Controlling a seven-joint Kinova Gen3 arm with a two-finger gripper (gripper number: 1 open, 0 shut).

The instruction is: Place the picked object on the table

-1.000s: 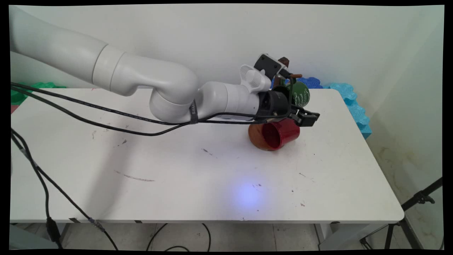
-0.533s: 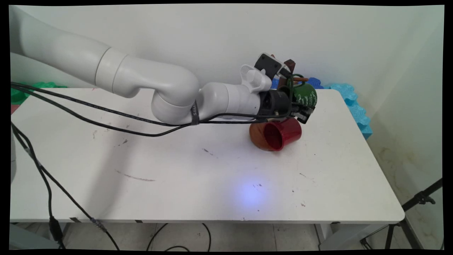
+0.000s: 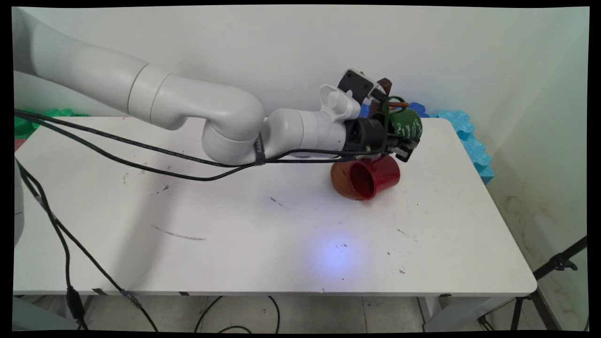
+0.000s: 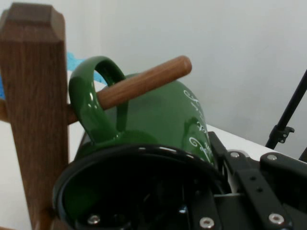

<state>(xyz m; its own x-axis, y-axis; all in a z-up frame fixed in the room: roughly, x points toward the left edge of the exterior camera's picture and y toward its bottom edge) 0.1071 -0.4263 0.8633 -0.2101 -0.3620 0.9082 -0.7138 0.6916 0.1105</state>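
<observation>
A dark green mug [image 3: 406, 125] with white lettering hangs tilted, its handle looped over a round wooden peg [image 4: 144, 81] of a brown wooden post [image 4: 33, 96]. My gripper [image 3: 401, 146] is shut on the mug's rim. One finger [image 4: 240, 172] lies along the outside wall and the other is hidden inside the mug [image 4: 158, 115]. Just below the gripper, a red mug [image 3: 375, 176] lies on its side, mouth toward the camera, against a brown round disc [image 3: 339, 180]. The post [image 3: 384, 87] rises behind the gripper.
Blue foam pieces [image 3: 465, 129] line the table's far right corner and green foam [image 3: 28, 123] sits at the far left. Black cables [image 3: 141, 157] hang from the arm across the table's left half. A black tripod [image 3: 554, 265] stands off the right edge.
The gripper has closed on the green mug and hardly moved. The mug's handle sits over the peg. The red mug has barely moved.
</observation>
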